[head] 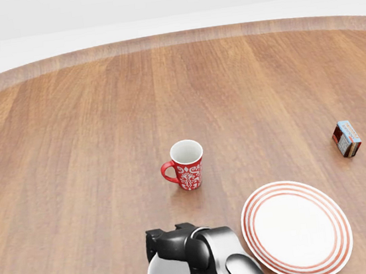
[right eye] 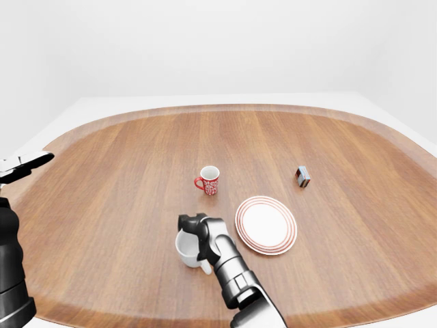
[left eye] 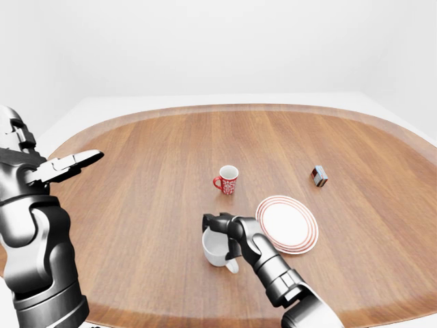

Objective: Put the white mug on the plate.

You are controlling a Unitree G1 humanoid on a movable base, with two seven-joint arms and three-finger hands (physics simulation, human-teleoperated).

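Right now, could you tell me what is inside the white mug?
The white mug looks empty where its inside shows. The right hand sits over its rim, fingers around the outside, so part of the interior is covered.

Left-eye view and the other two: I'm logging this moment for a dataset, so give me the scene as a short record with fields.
surface: oval wooden table
target: plain white ceramic mug, upright, beside the plate on its left in the left-eye view
destination: white plate with red rings, nothing on it
distractors: red patterned mug; small box
right hand: fingers over the white mug's rim; grip unclear
left hand: raised at the view's left, fingers open, holding nothing
task state: mug not yet on plate
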